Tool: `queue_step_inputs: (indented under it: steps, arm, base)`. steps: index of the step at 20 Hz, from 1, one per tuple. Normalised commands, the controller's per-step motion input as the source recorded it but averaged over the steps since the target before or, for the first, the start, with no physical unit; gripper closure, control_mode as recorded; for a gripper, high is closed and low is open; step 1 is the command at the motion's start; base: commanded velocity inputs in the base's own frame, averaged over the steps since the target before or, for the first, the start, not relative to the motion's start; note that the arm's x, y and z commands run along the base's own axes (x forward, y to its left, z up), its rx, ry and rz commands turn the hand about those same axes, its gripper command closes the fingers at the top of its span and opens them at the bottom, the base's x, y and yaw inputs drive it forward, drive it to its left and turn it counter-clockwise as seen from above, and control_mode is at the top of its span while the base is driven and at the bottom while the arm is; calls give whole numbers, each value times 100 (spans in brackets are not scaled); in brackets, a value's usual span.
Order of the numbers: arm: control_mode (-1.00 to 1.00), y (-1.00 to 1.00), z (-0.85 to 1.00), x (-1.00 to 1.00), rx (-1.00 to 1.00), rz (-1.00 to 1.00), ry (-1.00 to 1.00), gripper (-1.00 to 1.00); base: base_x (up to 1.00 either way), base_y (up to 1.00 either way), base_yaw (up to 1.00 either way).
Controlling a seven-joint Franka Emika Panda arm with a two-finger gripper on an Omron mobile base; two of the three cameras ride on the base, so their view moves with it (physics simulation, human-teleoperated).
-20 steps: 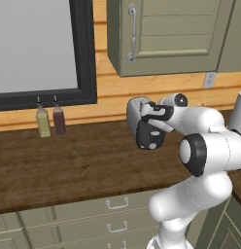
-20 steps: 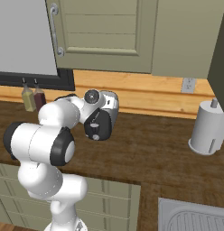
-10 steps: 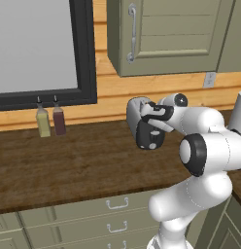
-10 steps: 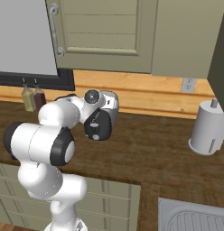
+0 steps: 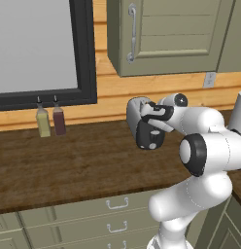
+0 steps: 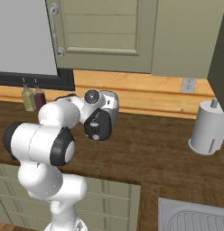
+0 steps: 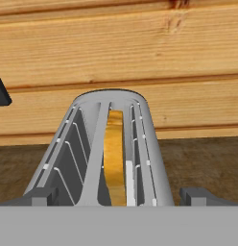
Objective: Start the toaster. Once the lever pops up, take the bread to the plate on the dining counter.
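Observation:
The silver-grey toaster (image 5: pixel 137 113) stands on the wood worktop against the back wall, its black end panel (image 6: pixel 98 125) facing me. The lever (image 5: pixel 153 145) is a small tab about halfway up that panel. My gripper (image 7: pixel 118 198) hovers just above the toaster's top, open, with one fingertip (image 7: pixel 40 197) on each side of the body and nothing held. From the hand view, the bread (image 7: pixel 114 158) stands golden-tan and upright in the right-hand slot. The plate and the dining counter are out of view.
Two small bottles (image 5: pixel 43 122) (image 5: pixel 59 120) stand left of the toaster under a dark-framed panel. A paper towel roll (image 6: pixel 206 128) stands at the right, with a sink (image 6: pixel 195 217) in front of it. Olive wall cabinets (image 5: pixel 166 34) hang overhead.

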Motion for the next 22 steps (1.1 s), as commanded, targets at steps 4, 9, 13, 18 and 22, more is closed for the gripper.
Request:
queue_step_inputs:
  steps: [4, 9, 13, 18, 22]
  arm:
    - [-100, 0, 0, 0, 0, 0, 0, -100]
    - [-100, 0, 0, 0, 0, 0, 0, -100]
    - [-100, 0, 0, 0, 0, 0, 0, -100]
    - [-100, 0, 0, 0, 0, 0, 0, -100]
    - [-100, 0, 0, 0, 0, 0, 0, -100]
  base:
    - [0, 0, 0]
    - [0, 0, 0]
    - [0, 0, 0]
    - [0, 0, 0]
    - [0, 0, 0]
